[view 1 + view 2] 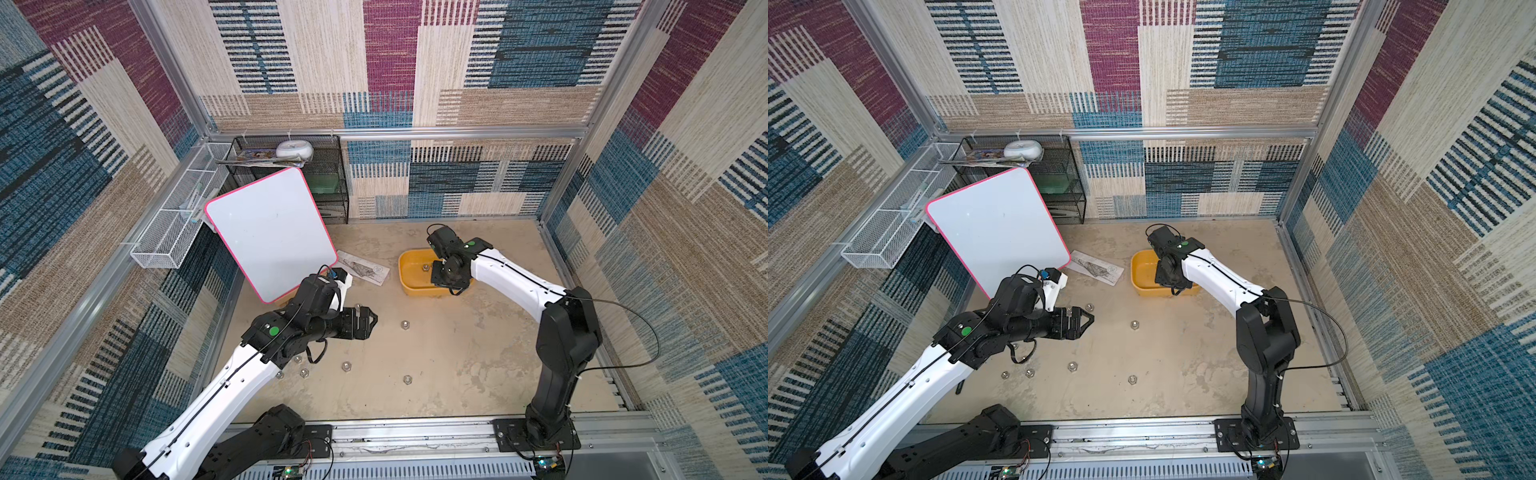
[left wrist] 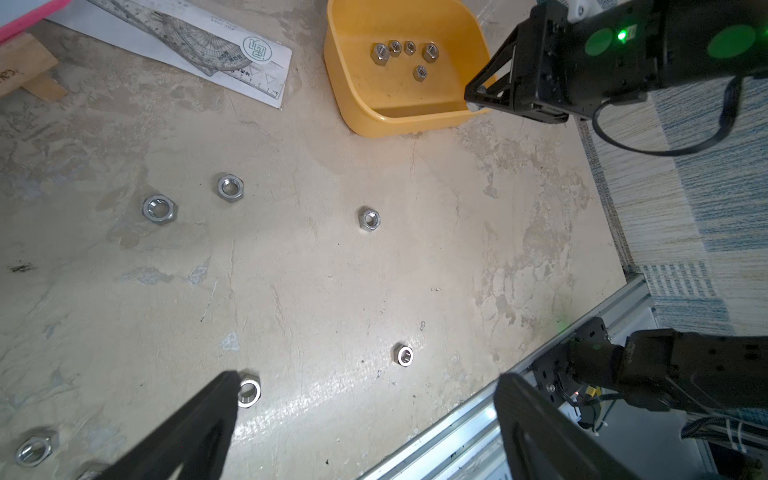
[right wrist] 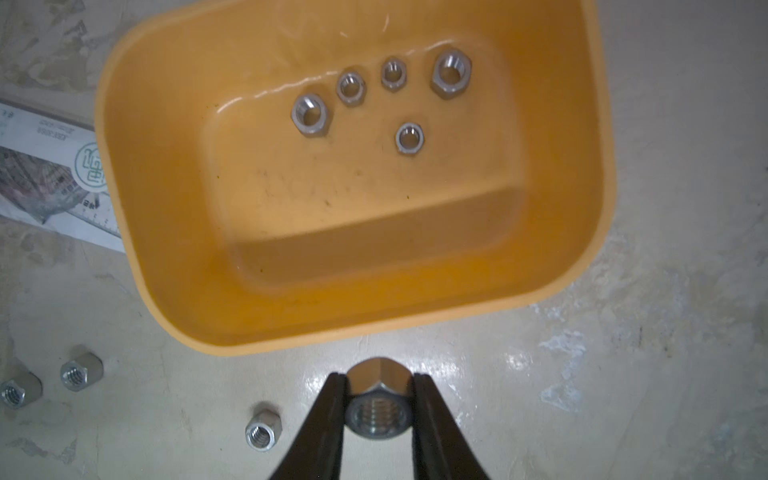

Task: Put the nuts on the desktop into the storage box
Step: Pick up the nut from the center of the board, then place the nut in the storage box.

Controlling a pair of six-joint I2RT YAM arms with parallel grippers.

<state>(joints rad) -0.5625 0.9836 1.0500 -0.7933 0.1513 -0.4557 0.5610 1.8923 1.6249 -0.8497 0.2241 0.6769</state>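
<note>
Mustard-yellow storage box [image 3: 166, 249] on the sandy-beige desktop [image 1: 457, 361], mottled with paler stained patches; shiny silver nuts [image 3: 311, 115] inside the box and scattered on the desktop near it; beside the box, a white packet of clear rulers and a protractor with a green round stamp; farther from the box on that side, a white board [image 1: 270, 232] edged in pink; behind the box, woven wall panels [image 1: 457, 183] in striped blocks of blue, cream, tan and magenta; robot arms [image 1: 511, 278] white and black, marked with green dots.
</note>
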